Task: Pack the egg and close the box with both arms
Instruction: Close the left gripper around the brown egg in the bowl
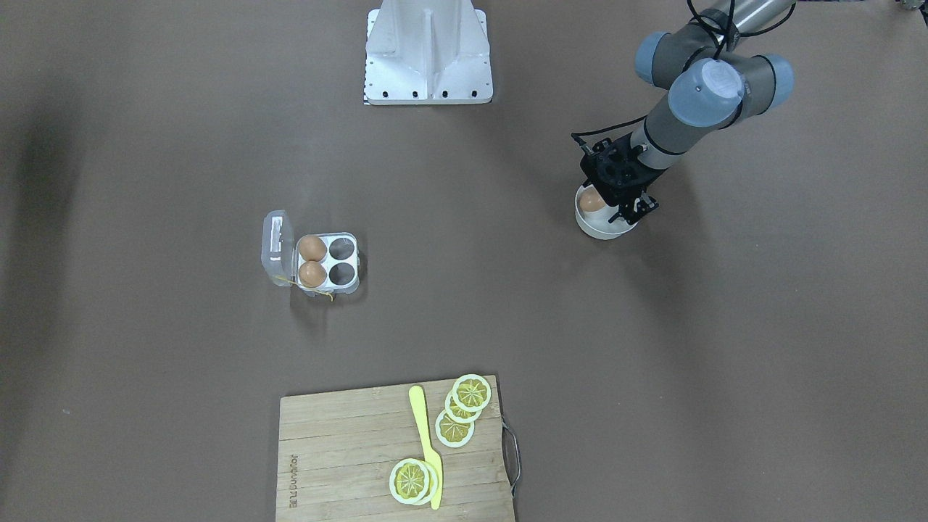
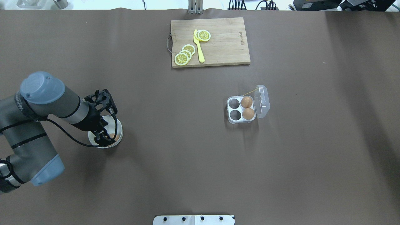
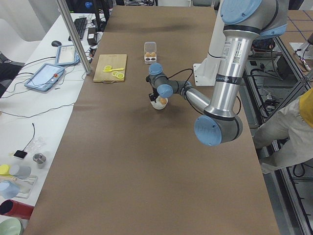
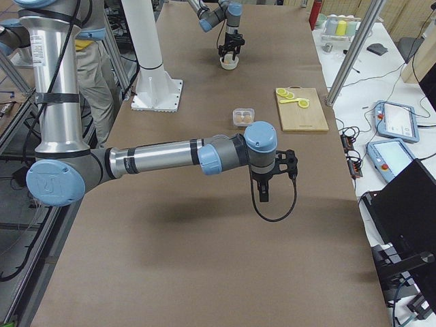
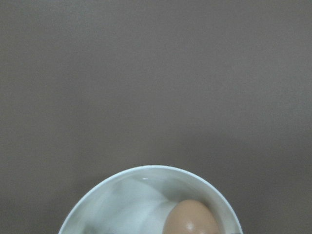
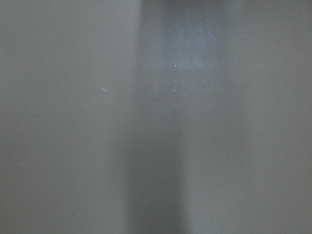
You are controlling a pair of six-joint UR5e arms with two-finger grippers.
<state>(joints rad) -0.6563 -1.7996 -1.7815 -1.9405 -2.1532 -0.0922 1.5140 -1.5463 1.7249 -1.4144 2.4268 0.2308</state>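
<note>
**Left arm at the bowl for the third egg**

The left gripper [image 2: 105,140] hangs in the white bowl [image 2: 121,132], lower left of the overhead view, over the egg [image 5: 191,219]. It is open and has not gripped. The box [image 2: 230,110] lies right of centre with its lid open and two cells free, ready for the egg. The right gripper [image 4: 263,193] hovers over bare table, and I cannot tell its state.

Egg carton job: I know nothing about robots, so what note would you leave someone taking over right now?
Left pincer: over the white bowl, close to the egg; open.
Right pincer: above bare table, away from the box; cannot tell its state.
Box: lid open, two eggs in the cells beside it, two cells empty.
Done: two eggs seated. Left: bowl egg into a cell, lid shut.
</note>
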